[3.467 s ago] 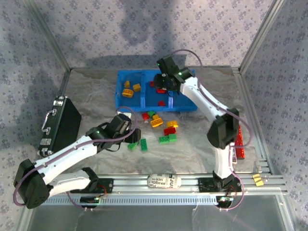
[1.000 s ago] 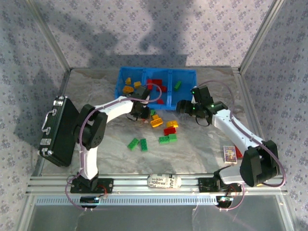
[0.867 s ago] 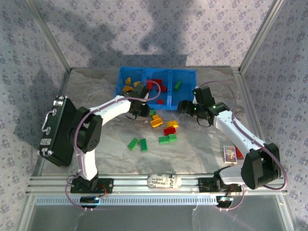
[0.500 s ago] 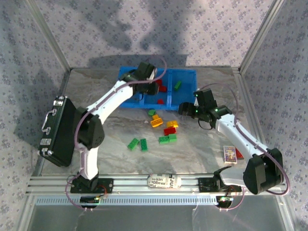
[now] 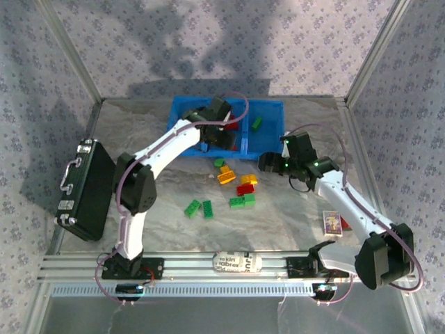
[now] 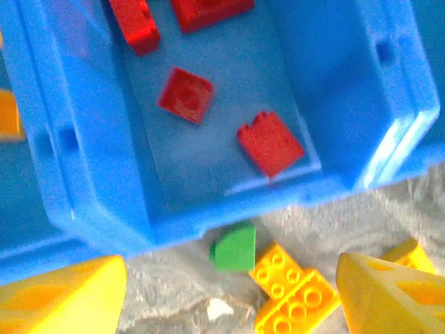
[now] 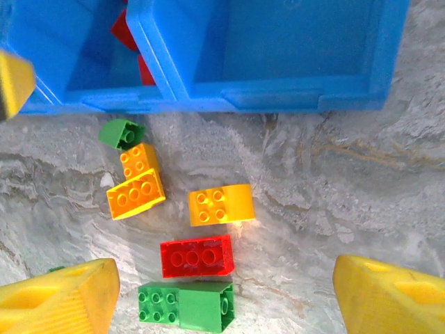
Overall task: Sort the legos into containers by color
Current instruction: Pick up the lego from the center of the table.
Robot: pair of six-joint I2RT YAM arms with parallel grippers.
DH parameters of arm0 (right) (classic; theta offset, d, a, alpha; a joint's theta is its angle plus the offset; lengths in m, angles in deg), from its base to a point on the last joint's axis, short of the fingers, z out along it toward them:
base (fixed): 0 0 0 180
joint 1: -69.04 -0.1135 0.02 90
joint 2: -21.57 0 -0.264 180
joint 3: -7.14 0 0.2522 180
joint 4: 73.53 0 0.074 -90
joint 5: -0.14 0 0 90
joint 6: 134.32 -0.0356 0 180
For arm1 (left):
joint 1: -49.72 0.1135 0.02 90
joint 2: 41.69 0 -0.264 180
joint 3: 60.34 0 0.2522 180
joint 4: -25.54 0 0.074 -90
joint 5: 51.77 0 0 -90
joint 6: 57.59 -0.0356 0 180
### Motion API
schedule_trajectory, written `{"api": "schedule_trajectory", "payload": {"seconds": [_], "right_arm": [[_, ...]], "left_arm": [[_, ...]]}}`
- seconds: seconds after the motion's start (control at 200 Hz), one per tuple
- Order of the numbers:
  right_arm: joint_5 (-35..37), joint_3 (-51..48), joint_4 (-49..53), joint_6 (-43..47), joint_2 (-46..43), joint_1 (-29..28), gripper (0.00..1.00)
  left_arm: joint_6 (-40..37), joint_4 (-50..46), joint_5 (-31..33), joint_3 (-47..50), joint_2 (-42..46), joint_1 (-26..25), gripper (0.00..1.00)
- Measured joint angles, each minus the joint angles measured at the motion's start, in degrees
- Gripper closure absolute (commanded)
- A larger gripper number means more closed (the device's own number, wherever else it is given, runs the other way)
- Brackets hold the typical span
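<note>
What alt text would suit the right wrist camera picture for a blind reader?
Loose legos lie on a marbled table beside a blue bin: three yellow-orange, one red, some green. The right pincer is open, its yellow tips framing the lower corners, holding nothing.

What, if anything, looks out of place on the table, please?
Nothing looks spilled or damaged. The middle compartment holds only red legos. Two non-lego items sit aside: a small box, right, and a black case, left.
</note>
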Motion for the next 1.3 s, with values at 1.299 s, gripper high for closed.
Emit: {"api": "schedule_trajectory", "payload": {"seconds": [1.299], "right_arm": [[12.72,16.92,11.43,-4.42,35.04,-19.15,0.16]], "left_arm": [[15.41,13.94,0.33,61.16,54.62,-0.28,0.19]]}}
